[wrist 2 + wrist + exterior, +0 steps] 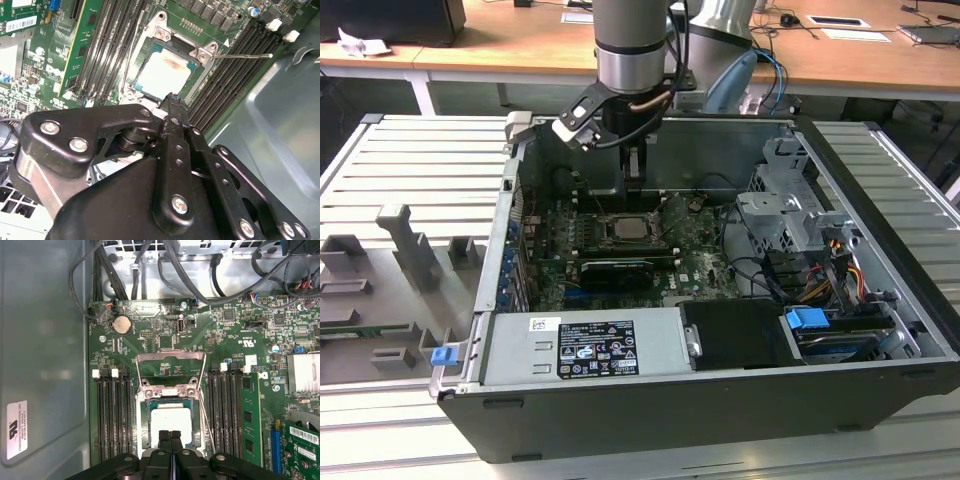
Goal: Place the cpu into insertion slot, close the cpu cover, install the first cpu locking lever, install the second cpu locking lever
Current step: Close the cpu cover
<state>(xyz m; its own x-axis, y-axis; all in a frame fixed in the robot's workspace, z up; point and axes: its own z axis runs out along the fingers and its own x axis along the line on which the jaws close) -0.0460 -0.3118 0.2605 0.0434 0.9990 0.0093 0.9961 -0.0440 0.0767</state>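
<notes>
Inside the open computer case, the gripper, fingers pressed together and empty, hovers above the insertion slot, whose cpu cover appears raised, so closing it should bear evenly on its free edge, clear of the seated cpu and the loose locking lever.

The cpu lies in the insertion slot, with memory slots on 2 opposite sides. The cpu cover stands open at the slot's edge. A power supply sits before the motherboard, and a drive cage stands at the exterior view's right.
</notes>
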